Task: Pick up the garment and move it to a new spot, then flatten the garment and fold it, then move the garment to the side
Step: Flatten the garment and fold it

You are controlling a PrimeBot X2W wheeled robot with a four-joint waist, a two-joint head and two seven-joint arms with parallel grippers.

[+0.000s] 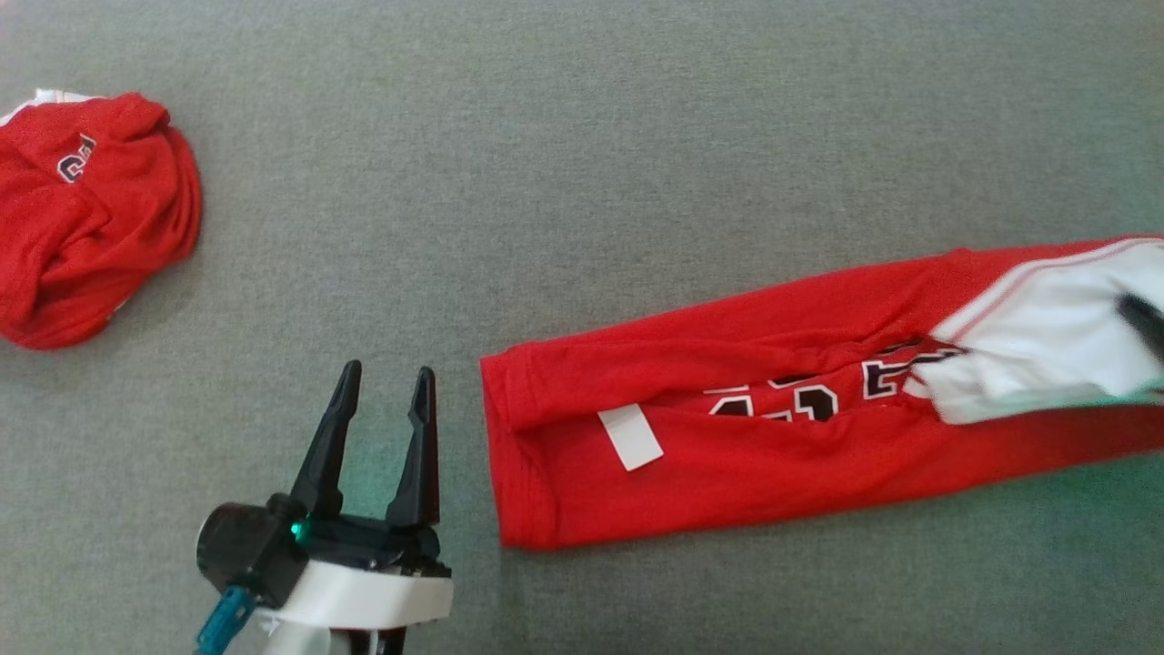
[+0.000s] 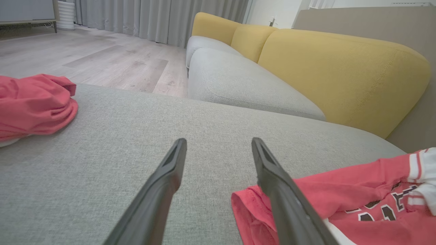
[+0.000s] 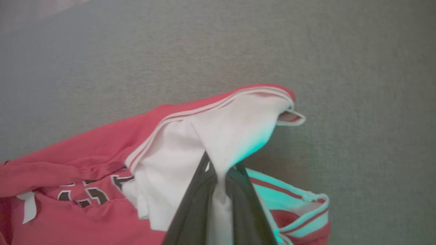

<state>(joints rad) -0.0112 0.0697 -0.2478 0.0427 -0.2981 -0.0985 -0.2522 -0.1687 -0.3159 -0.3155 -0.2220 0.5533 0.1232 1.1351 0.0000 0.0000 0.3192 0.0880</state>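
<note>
Between the right jaws, white part (image 3: 231, 129) of the red garment (image 1: 709, 491) being clamped, garment lying stretched on the grey sofa cushion (image 1: 582, 182), left jaws standing apart just beside its hem (image 1: 511, 455)

The head camera looks straight down on the grey cushion (image 1: 582, 136). The left wrist camera sits low, looking across it to the sofa (image 2: 340, 75). The right one is close above the red shirt (image 3: 85, 160), which all share.

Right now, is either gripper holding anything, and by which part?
Right gripper pinches the laid-out red garment by its white section; left gripper is open, holding nothing.
</note>
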